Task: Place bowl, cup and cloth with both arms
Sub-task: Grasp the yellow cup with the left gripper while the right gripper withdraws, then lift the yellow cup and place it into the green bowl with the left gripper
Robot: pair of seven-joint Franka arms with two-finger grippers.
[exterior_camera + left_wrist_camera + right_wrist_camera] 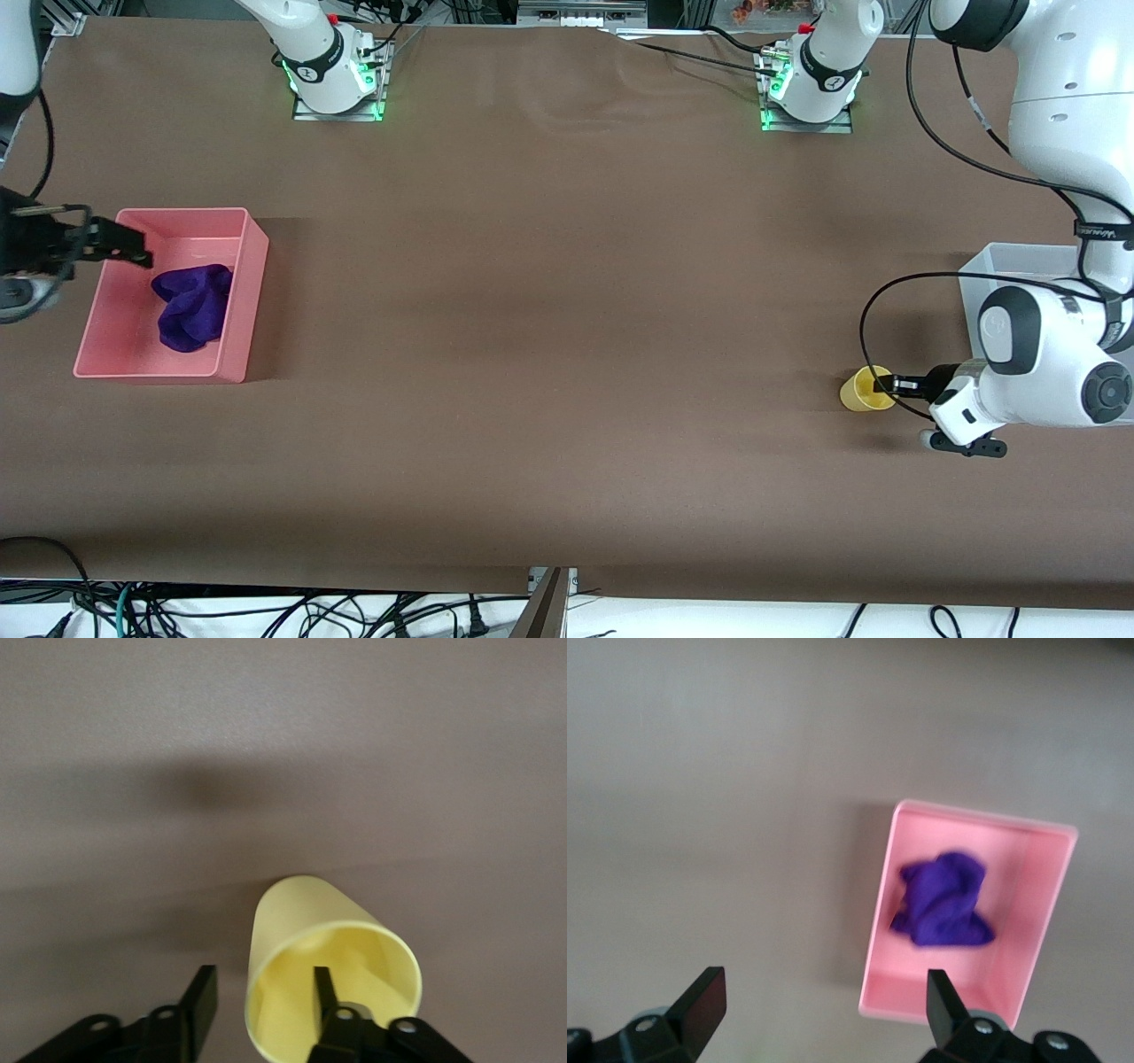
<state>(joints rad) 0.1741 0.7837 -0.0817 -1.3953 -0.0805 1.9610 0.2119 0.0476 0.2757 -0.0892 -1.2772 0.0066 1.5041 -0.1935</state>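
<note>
Small plain yellow plastic cup (866, 390) sits on the brown table (549, 354) toward the left arm's end, just beside the clear plastic bin (1001, 266) w/ open tabletop all round its other sides. Left gripper (886, 385) is low at the cup's rim: left wrist view shows one black finger (324, 992) inside the cup (332, 979) and the other finger (199, 1005) outside, w/ a gap between it and the cup wall, so jaws are parted and not clamped; cup tilted or upright, can't tell. Soft deep purple cloth (191, 306) lies crumpled inside the pink rectangular plastic bin (244, 292) toward the right arm's end, clear of the walls on most sides, closest to the long wall facing table centre. Right gripper (124, 248) hangs over that bin's edge, fingers (700, 1001) spread wide, holding nothing; right wrist view shows the cloth (943, 899) and pink bin (877, 930) below. Wide bare stretch of table between the two bins. Pale green bowl not seen.
</note>
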